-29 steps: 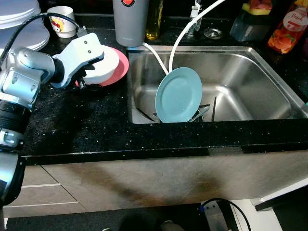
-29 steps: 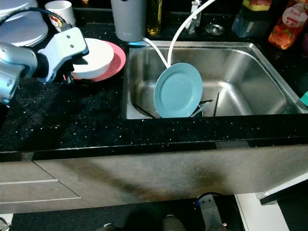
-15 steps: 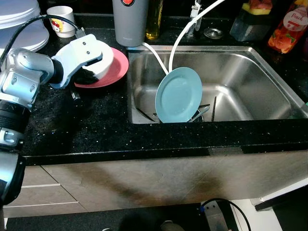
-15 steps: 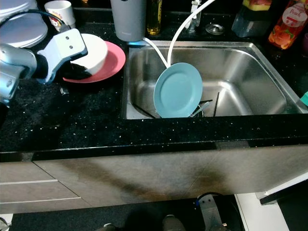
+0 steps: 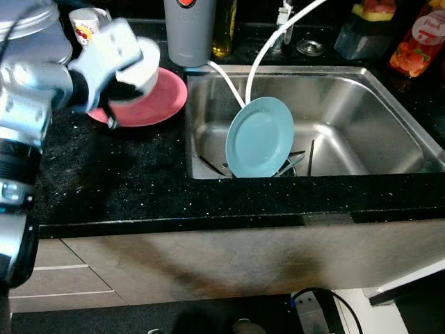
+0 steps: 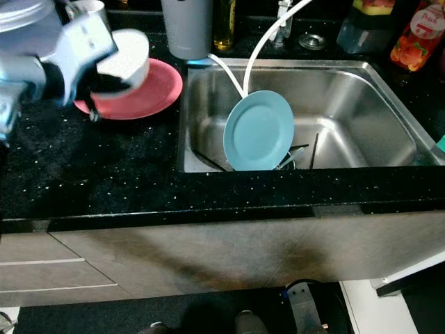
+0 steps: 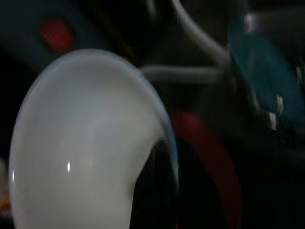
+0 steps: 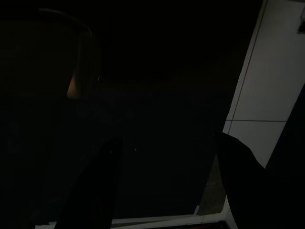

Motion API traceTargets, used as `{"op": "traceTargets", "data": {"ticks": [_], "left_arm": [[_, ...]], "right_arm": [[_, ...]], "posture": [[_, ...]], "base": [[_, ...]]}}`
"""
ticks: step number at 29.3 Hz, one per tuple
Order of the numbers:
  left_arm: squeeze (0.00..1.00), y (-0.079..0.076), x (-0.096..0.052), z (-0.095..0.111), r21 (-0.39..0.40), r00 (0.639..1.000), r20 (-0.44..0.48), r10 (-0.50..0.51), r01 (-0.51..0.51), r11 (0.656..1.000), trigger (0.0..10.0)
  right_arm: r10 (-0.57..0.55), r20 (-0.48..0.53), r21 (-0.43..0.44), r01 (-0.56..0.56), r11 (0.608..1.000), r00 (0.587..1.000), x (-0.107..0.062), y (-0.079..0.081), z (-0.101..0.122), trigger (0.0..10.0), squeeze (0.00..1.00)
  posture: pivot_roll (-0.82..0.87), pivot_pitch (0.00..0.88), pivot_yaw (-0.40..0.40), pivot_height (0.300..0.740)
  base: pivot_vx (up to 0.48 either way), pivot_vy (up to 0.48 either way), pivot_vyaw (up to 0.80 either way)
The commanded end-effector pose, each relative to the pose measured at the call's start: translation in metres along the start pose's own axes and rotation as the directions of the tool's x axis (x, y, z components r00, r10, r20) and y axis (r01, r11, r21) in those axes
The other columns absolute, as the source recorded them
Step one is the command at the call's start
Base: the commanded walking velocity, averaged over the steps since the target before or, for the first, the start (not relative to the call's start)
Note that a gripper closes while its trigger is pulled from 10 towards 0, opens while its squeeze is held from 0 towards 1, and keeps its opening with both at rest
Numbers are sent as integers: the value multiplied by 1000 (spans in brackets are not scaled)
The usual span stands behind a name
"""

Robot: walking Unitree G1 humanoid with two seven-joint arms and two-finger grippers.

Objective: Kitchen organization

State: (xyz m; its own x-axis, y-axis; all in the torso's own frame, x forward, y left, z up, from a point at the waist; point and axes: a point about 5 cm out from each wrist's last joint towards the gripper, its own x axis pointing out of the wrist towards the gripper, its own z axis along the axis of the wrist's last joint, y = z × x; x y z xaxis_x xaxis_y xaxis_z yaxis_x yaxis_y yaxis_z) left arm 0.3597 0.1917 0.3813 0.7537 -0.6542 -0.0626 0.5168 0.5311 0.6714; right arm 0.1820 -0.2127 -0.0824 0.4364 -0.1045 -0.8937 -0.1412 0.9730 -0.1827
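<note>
My left gripper is shut on the rim of a white bowl and holds it tilted in the air above the back-left part of a pink plate. The plate lies flat on the black counter, left of the sink. The arm and the bowl are blurred. In the left wrist view the white bowl is close up, with the pink plate behind it. A teal plate leans upright in the steel sink. My right gripper hangs open in the dark beside a cabinet.
A grey canister, an oil bottle and a mug stand at the counter's back. Lidded plastic containers stand at the far left. A white hose arches into the sink above some cutlery. Bottles stand at the back right.
My left gripper has lifted the white bowl off the pink plate and carried it up and towards the back. The pink plate now lies uncovered on the counter.
</note>
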Motion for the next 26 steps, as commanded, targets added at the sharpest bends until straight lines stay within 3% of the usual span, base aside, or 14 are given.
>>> {"op": "traceTargets", "data": {"ticks": [1,3,4,6,7,8,9,10,11,18,23,26], "left_arm": [[0,-2,2,23,-14,990,141,-3,5,1000,0],[0,-7,3,39,-68,965,262,-6,24,997,0],[0,-7,3,39,-68,965,262,-6,24,997,0],[0,-17,6,52,-140,918,396,-30,93,986,0],[0,-35,9,58,-190,864,495,-91,209,959,5882],[0,-35,9,58,-190,864,495,-91,209,959,5882],[0,-42,11,58,-201,852,513,-108,241,949,7804],[0,-42,11,58,-201,852,513,-108,241,949,7804],[0,-48,15,56,-212,849,515,-118,260,942,10000],[0,-69,32,38,-266,880,463,-107,253,930,10000],[0,-76,44,25,-226,926,365,-99,191,955,10000],[0,-77,46,23,-206,934,343,-98,176,962,10000]], "right_arm": [[-1,-22,16,1,1000,1000,0,0,-8,10000,0],[-2,-21,18,2,1000,1000,0,0,-8,10000,0],[-2,-21,18,2,1000,1000,0,0,-8,10000,0],[-2,-22,18,2,1000,1000,0,-1,-8,10000,0],[-2,-26,26,2,1000,1000,0,-1,-9,10000,0],[-2,-26,26,2,1000,1000,0,-1,-9,10000,0],[-2,-27,26,2,1000,1000,0,-1,-9,10000,0],[-2,-27,26,2,1000,1000,0,-1,-9,10000,0],[-2,-28,28,3,1000,1000,0,-1,-9,10000,0],[-4,-28,32,5,999,1000,0,-2,-8,10000,0],[-8,-27,27,9,1000,1000,0,-3,-8,10000,0],[-10,-24,25,10,1000,1000,0,-3,-7,10000,0]], "posture": [[3,130,-6,740],[3,129,-5,740],[3,129,-5,740],[0,128,-4,740],[0,128,-4,740],[0,128,-4,740],[0,128,-4,740],[0,128,-4,740],[-10,120,-8,740],[-12,119,-8,740],[-14,114,-6,740],[-16,114,-5,740]], "base": [[0,0,0],[0,0,0],[0,0,0],[0,0,0],[0,0,-800],[0,0,-800],[0,0,-800],[0,0,-800],[0,0,-800],[0,0,-800],[0,0,-800],[0,0,-800]]}}
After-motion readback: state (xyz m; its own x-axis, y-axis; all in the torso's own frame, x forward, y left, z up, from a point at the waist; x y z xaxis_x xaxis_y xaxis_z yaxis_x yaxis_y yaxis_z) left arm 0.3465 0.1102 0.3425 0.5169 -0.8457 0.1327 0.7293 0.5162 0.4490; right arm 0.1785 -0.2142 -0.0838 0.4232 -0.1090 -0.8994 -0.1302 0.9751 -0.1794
